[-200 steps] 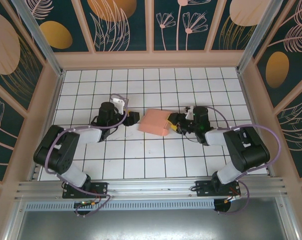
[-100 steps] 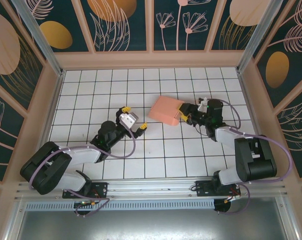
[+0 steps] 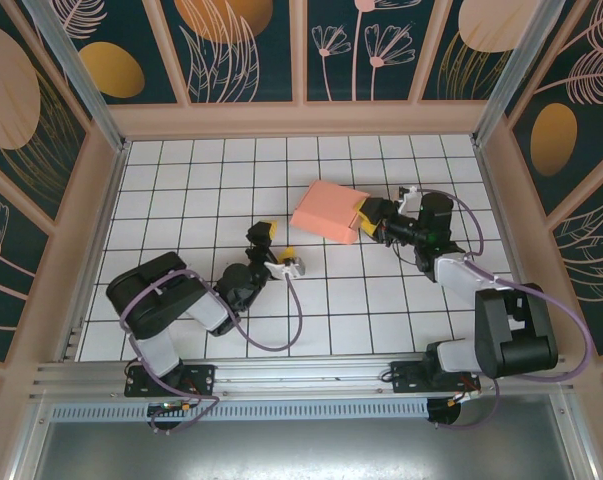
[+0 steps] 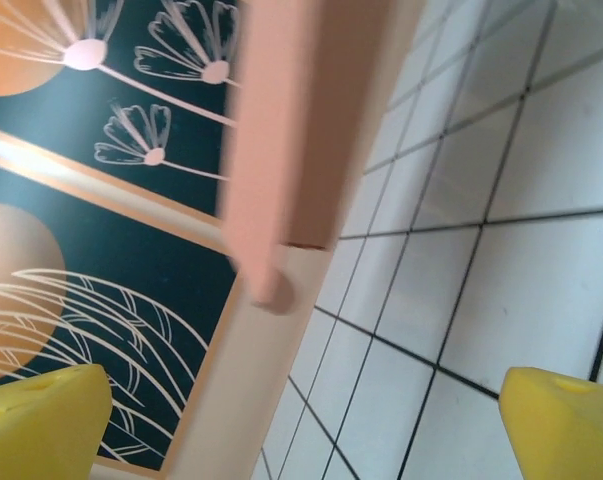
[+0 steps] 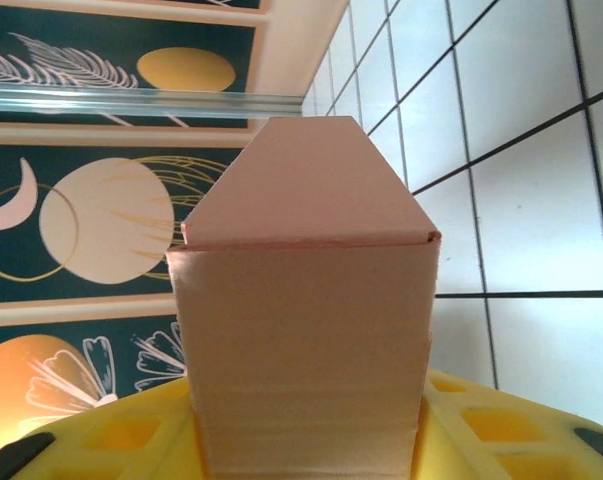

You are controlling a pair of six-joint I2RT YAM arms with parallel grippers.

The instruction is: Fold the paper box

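Paper box [image 3: 327,211] gripped by right end effector [image 3: 365,215]; left end effector [image 3: 277,242] wide.

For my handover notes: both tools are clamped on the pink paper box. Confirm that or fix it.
Not both. The right tool is clamped on the paper box, with the box between its yellow fingers in the right wrist view. The left tool is open and apart from the box, over the tiles, as the top external view shows.
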